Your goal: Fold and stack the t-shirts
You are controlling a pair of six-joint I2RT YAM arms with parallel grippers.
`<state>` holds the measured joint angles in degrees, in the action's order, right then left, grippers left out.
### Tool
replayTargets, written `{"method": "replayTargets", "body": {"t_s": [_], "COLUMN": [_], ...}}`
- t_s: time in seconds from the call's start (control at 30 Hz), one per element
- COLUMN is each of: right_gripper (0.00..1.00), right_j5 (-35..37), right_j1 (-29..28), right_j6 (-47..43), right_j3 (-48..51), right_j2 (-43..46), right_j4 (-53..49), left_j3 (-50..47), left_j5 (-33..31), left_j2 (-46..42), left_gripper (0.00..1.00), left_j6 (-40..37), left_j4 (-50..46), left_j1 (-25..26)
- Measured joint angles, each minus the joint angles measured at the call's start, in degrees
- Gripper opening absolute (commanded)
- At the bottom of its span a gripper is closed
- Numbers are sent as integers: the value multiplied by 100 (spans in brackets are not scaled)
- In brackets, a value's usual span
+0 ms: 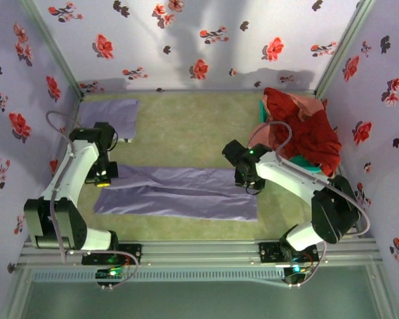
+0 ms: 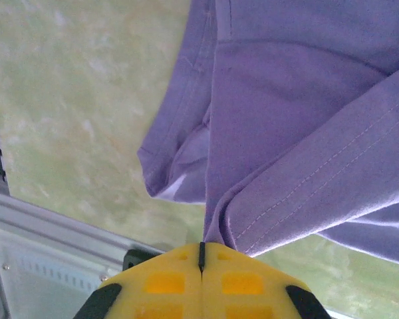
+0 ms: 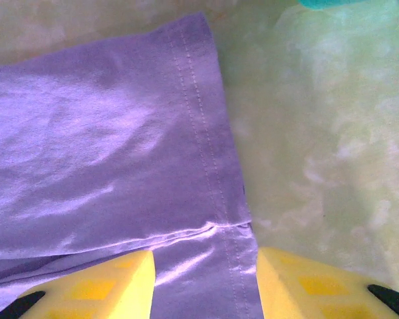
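As a plain lavender-purple t-shirt (image 1: 179,193) lies in a long, partly folded strip across the middle of the green desk (image 1: 186,126), the left gripper (image 2: 201,251) pinches its bunched left edge, yellow fingers pressed together on the cloth. The right gripper (image 3: 206,266) straddles the stitched hem at the right end, fingers apart and nothing clamped. A folded lavender t-shirt (image 1: 110,114) sits at the back left; red and pink t-shirts (image 1: 309,133) heap over a teal plastic basket (image 1: 311,167) at the right. The thin fabric looks light, limp and prone to sagging, so a hold at the doubled hems and corners seems surest.
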<state>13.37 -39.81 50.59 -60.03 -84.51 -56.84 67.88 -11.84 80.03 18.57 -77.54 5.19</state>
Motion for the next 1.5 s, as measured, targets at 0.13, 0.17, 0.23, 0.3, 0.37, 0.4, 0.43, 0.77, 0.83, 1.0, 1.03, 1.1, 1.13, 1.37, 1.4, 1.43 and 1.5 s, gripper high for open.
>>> {"method": "replayTargets", "body": {"t_s": [0.13,0.17,0.23,0.3,0.37,0.4,0.43,0.77,0.83,1.0,1.03,1.1,1.13,1.37,1.4,1.43,1.5], "right_gripper": [46,47,47,47,47,47,47,47,48,48,48,48,48,48,48,48,48], "right_j5": [20,22,20,22,20,20,17,-70,-94,-116,-116,-116,-118,-155,-157,-157,-157], "right_j1": [11,17,28,52,68,79,92,221,256,385,404,446,461,498,505,507,507], "right_j6": [-50,-70,-122,-177,-221,-249,-260,-369,-391,-435,-452,-457,-459,-522,-529,-542,-560], "right_j3": [-87,-133,-238,-345,-422,-446,-455,-457,-457,-446,-435,-398,-382,-354,-354,-354,-354], "right_j2": [-4,-17,-61,-111,-151,-166,-175,-205,-203,-146,-120,-31,2,90,90,90,90], "right_j4": [-33,-37,-35,-33,-31,-28,-20,-2,-2,-7,-7,-9,-11,-11,-11,-11,-13], "left_j3": [-39,-55,-55,-55,-52,-35,-11,354,481,664,695,741,741,610,568,525,474], "left_j5": [48,66,120,184,197,205,258,2522,2476,2118,2052,1912,1871,1790,1803,1818,1845], "left_j2": [282,350,518,715,859,892,894,1860,2140,2369,2385,2426,2439,2514,2516,2520,2540], "left_gripper": [24,28,36,40,41,41,43,49,49,48,47,43,42,31,28,26,23], "left_j6": [90,105,131,162,179,186,190,212,212,212,210,212,212,236,247,264,275], "left_j4": [-168,-205,-315,-391,-415,-411,-363,1296,1486,1731,1740,1770,1792,1967,2006,2041,2079], "left_j1": [0,0,0,0,22,48,72,404,455,468,468,468,468,468,468,468,474]}}
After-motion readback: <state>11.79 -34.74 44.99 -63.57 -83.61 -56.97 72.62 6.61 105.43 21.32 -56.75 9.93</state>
